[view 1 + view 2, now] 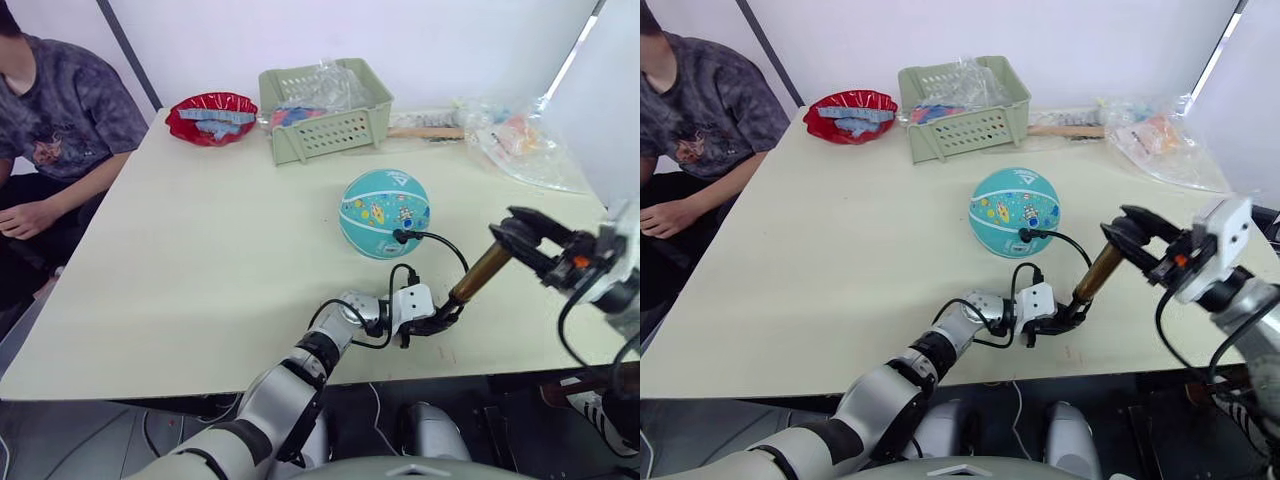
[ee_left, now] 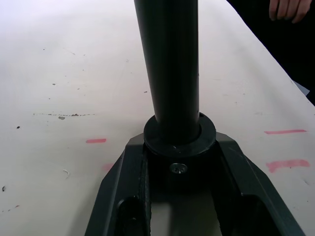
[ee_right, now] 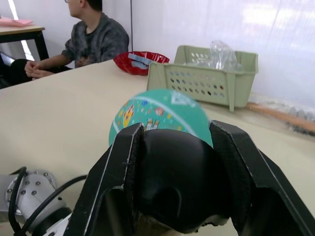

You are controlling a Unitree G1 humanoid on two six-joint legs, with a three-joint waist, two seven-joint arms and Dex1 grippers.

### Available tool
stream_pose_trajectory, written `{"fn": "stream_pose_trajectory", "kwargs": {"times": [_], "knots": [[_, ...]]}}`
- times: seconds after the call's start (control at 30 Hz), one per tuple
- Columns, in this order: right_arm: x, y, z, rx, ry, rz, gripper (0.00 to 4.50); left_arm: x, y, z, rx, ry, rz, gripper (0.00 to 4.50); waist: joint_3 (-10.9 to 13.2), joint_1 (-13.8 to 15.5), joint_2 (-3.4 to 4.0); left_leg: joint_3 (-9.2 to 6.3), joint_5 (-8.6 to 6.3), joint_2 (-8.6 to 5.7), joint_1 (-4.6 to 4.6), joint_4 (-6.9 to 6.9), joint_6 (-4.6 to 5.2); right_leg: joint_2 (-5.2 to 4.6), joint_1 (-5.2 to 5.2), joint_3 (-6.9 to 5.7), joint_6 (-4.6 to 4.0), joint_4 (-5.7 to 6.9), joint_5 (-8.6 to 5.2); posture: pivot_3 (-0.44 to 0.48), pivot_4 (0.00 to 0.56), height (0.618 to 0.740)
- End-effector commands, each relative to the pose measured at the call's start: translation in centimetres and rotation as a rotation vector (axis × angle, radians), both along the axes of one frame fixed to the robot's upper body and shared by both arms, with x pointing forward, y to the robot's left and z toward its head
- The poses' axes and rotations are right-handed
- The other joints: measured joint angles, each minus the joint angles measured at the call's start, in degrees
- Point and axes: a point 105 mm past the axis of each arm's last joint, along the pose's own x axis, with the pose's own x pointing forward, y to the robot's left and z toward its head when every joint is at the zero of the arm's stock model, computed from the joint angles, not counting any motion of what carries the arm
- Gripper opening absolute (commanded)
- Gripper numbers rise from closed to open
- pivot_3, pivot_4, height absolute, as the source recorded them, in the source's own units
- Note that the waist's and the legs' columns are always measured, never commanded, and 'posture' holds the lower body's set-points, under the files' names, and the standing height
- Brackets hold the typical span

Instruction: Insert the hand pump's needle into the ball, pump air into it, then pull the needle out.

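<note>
The teal ball (image 1: 385,212) rests mid-table, just beyond my arms. The hand pump (image 1: 481,271) leans over the table top, its brass cylinder tilted up to the right. My left gripper (image 1: 432,322) is shut on its black bottom cap (image 2: 179,142). My right gripper (image 1: 528,238) is shut on the black rounded handle (image 3: 179,182) at the top. The thin black hose (image 1: 445,245) arcs from the pump's base to a small black fitting (image 1: 400,236) pressed against the ball's near side. The needle itself is hidden there.
A green basket (image 1: 325,110) with plastic-wrapped items stands at the back. A red dish (image 1: 212,117) lies left of it, and clear bags (image 1: 515,140) and a wooden stick (image 1: 425,132) lie to the right. A person (image 1: 50,120) sits at the table's left edge.
</note>
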Motion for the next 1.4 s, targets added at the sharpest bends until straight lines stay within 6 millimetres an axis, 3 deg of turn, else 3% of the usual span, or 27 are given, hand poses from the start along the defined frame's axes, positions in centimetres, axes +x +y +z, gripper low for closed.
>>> {"fn": "stream_pose_trajectory", "kwargs": {"times": [0.03, 0.23, 0.3, 0.57, 0.63, 0.8, 1.03, 1.2, 1.4], "knots": [[-0.7, 1.1, -6.7, -0.089, 0.189, 0.016, 1.60, -2.0, 1.7, -3.7, 0.128, 0.098, -0.023, 1.13, -0.16, 0.00, -0.05, 0.00, 0.00, 0.02, 0.02, 0.00, 0.00, 0.01, 0.01, 0.00, -0.05, 0.00, -0.04, 0.000, 0.150, 0.740], [-0.7, 2.4, -8.1, -0.064, 0.194, 0.023, 1.60, -1.9, 1.9, -3.7, 0.131, 0.097, -0.021, 1.13, -0.22, -0.02, 0.04, 0.00, -0.01, 0.14, 0.14, -0.02, -0.02, 0.09, 0.09, 0.00, -0.21, 0.01, -0.12, 0.000, 0.150, 0.740], [-0.5, 2.3, -7.6, -0.067, 0.176, 0.023, 1.60, -1.8, 1.9, -3.6, 0.130, 0.097, -0.017, 1.13, -0.22, -0.01, 0.03, 0.00, -0.02, 0.15, 0.18, -0.03, -0.03, 0.10, 0.12, 0.01, -0.23, 0.01, -0.13, 0.000, 0.150, 0.740], [0.2, 1.1, 1.2, -0.013, -0.030, 0.051, 1.60, -1.8, 1.9, -3.6, 0.130, 0.100, -0.014, 1.13, 0.21, 0.11, 0.52, 0.00, -0.03, 0.18, 0.13, -0.03, -0.04, 0.09, 0.08, 0.01, -0.26, 0.01, -0.13, 0.000, 0.150, 0.740], [0.3, 0.7, 2.6, -0.008, -0.055, 0.055, 1.60, -1.8, 1.9, -3.6, 0.129, 0.102, -0.015, 1.13, 0.31, 0.21, 0.69, 0.00, -0.02, 0.06, -0.04, -0.02, -0.04, 0.03, -0.07, 0.00, -0.27, 0.02, -0.11, 0.000, 0.150, 0.740], [0.8, -1.4, 8.5, 0.042, -0.163, 0.022, 1.60, -1.9, 1.8, -3.6, 0.127, 0.102, -0.020, 1.13, 0.71, 0.20, 0.87, 0.00, -0.01, -0.04, -0.15, 0.00, -0.04, -0.01, -0.08, 0.00, -0.26, 0.02, -0.10, 0.000, 0.150, 0.740], [0.6, -2.5, 13.9, 0.056, -0.264, 0.019, 1.60, -1.9, 1.8, -3.5, 0.127, 0.100, -0.025, 1.13, 0.87, 0.21, 0.93, 0.01, -0.01, -0.08, -0.16, 0.04, -0.03, -0.07, -0.09, 0.00, -0.24, 0.02, -0.09, 0.000, 0.150, 0.740], [0.7, -2.6, 14.2, 0.020, -0.262, 0.018, 1.60, -1.9, 1.8, -3.5, 0.129, 0.101, -0.025, 1.13, 0.99, 0.24, 0.87, 0.01, -0.01, -0.11, -0.21, 0.04, -0.04, -0.08, -0.10, -0.01, -0.05, 0.02, 0.02, 0.000, 0.150, 0.740], [0.9, -2.3, 11.0, -0.021, -0.167, 0.021, 1.60, -1.9, 1.8, -3.5, 0.128, 0.102, -0.024, 1.13, 1.00, 0.25, 0.86, -0.01, -0.01, -0.10, -0.20, 0.04, -0.04, -0.08, -0.09, -0.02, -0.04, 0.02, 0.02, 0.000, 0.150, 0.740]]}}
